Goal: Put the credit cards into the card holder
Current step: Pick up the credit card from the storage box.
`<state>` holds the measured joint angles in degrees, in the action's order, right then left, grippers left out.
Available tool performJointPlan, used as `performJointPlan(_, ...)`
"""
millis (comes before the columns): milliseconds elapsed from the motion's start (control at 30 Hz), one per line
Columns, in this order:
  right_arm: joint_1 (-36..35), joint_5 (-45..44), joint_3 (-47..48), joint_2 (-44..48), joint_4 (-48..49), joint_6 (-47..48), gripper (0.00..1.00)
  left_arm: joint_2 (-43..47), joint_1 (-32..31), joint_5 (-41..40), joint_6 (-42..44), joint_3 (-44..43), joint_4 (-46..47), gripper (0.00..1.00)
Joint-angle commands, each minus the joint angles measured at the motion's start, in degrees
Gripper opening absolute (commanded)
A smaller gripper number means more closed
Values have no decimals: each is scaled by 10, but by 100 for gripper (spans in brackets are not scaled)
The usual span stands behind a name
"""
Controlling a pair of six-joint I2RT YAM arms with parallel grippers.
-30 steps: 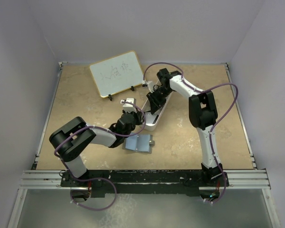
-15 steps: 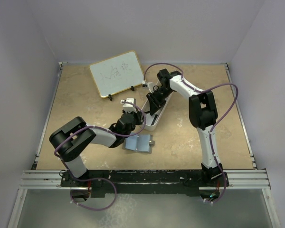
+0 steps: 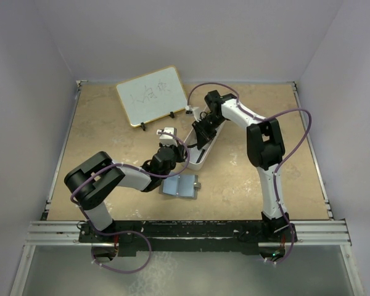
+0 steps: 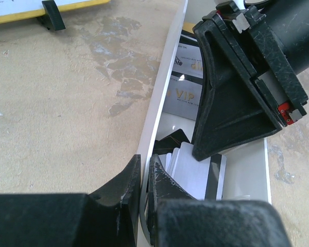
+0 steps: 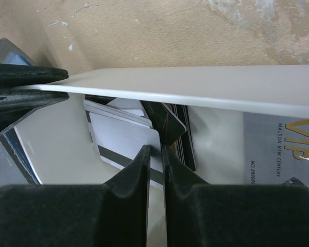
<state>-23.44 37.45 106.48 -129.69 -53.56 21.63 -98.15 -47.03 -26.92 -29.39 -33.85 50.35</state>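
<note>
Possibly about to pinch two of the thin flat plastic credit cards (image 5: 122, 135), white, black and grey, or to skid off the top one, as they lie overlapped in the long white plastic tray (image 4: 160, 102). Right gripper (image 5: 155, 152) a narrow slit apart over the white card's striped edge; cannot tell whether gripped. Left gripper (image 4: 144, 168) clamped on the tray's wall. Pale blue-grey fold-over card holder (image 3: 180, 185) lying open, just beside the tray.

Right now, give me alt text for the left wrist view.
The left gripper pinches the wall of a long white tray. Inside, the right gripper reaches down over loose credit cards, white, black and grey.
</note>
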Motion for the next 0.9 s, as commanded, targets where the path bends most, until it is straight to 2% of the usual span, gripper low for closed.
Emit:
performJointPlan(0,-8,-20,-16,34,-40,-26,6,-3,4,-42,-12,-7,29,0)
performJointPlan(33,-6,-33,-19,41,-28,-34,0,-3,5,-43,-12,-7,29,0)
performJointPlan(167,13,-43,-27,77,19,-66,0,-5,4,-42,-14,-7,27,0)
performJointPlan(333,20,5,-32,99,21,-71,0,-10,4,-41,-15,-7,28,0)
performJointPlan(767,5,65,-75,72,15,-64,0,-15,5,-38,-20,-9,29,0)
performJointPlan(867,3,108,-80,71,23,-67,3,-14,4,-40,-21,-9,29,0)
